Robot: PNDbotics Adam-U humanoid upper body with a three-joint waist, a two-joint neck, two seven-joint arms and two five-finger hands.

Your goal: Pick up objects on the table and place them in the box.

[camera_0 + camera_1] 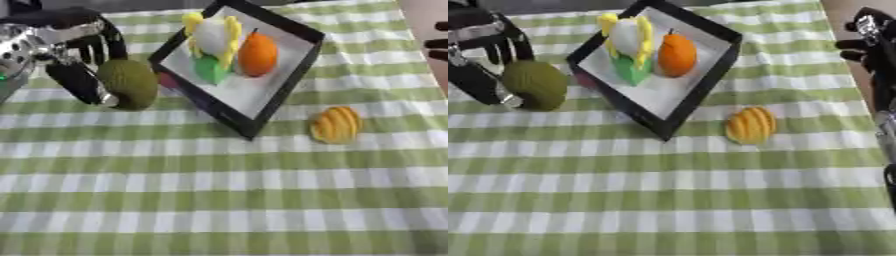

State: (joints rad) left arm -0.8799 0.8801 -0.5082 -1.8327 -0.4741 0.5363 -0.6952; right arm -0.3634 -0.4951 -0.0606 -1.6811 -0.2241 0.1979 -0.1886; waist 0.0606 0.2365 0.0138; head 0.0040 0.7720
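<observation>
Left of the box [289, 85] | left hand [74, 65] is curling fingers around the kiwi [129, 83] | advice: lift it over the box wall before releasing | croissant is lying right of box | right hand [870, 45]: fingers unclear.

No readable text, no labels, no brands, no numbers, no signs

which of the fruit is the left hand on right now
The olive-green oval fruit, left of the black box on the cloth. The left hand curls round it. The orange fruit sits inside the box; the croissant lies untouched.
</observation>
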